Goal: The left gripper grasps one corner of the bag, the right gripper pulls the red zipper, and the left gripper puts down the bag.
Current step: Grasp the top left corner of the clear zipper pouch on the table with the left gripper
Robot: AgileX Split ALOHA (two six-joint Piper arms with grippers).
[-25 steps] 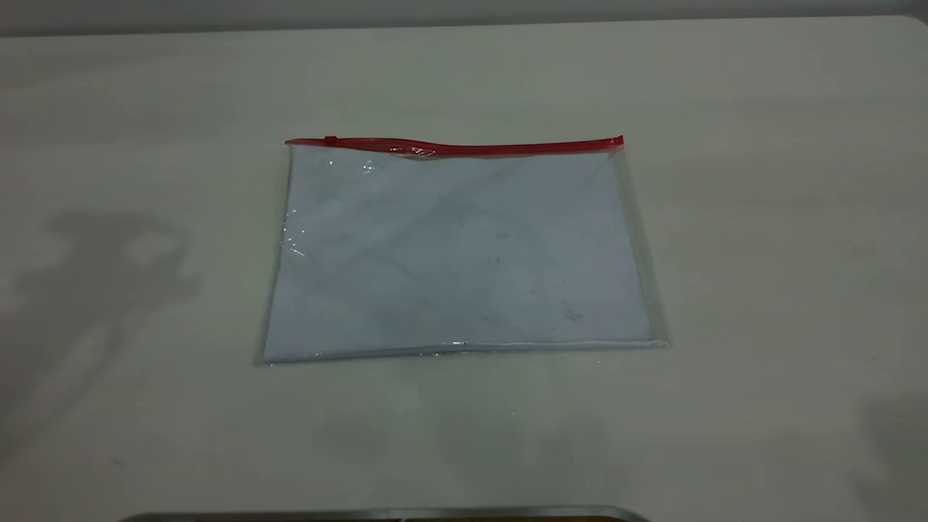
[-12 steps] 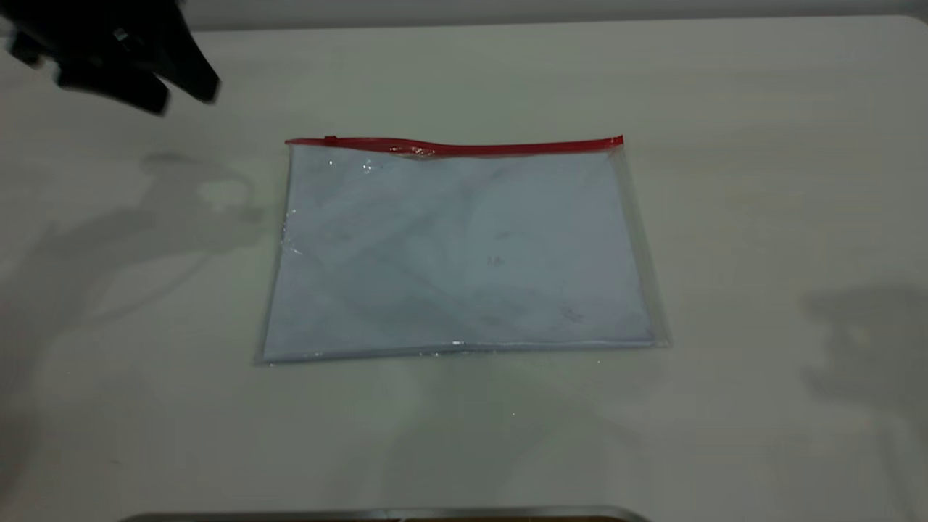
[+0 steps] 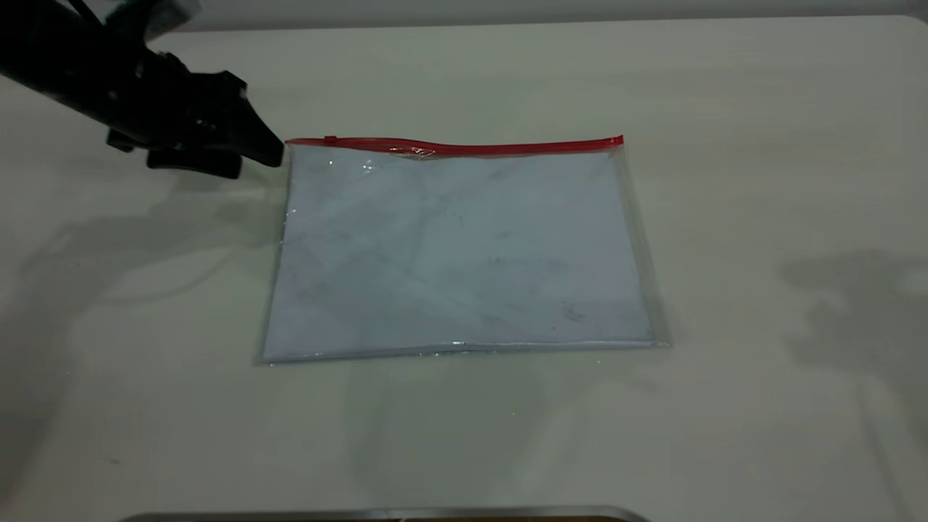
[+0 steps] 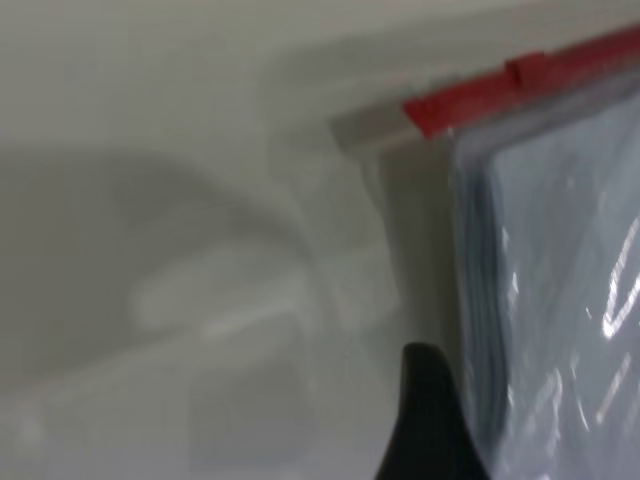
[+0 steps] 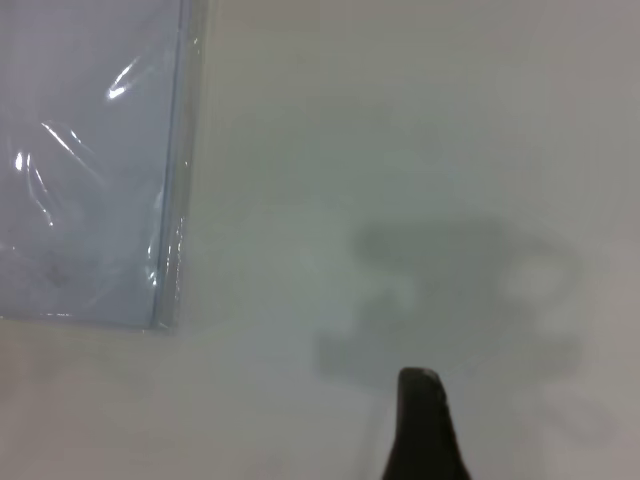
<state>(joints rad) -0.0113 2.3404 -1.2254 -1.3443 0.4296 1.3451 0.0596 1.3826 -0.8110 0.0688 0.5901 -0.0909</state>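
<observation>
The bag [image 3: 464,246] lies flat on the table, a clear pouch with white sheets inside. The red zipper [image 3: 464,148] runs along its far edge, with the small slider tab [image 3: 330,138] near the left end. My left gripper [image 3: 257,164] is open, low over the table just left of the far-left corner [image 3: 290,145], its upper tip almost at it. In the left wrist view the corner [image 4: 430,115] and bag [image 4: 560,280] lie beyond one fingertip [image 4: 428,395]. In the right wrist view one fingertip [image 5: 420,400] hangs over bare table beside a bag [image 5: 80,150] corner without red.
The pale table [image 3: 761,181] has open room on all sides of the bag. A metal edge [image 3: 384,515] runs along the near border. The right arm shows in the exterior view only as a shadow [image 3: 848,304] at the right.
My left gripper came in from the upper left and dropped to the bag's far-left corner. The right arm's shadow slid inward. The bag has not moved.
</observation>
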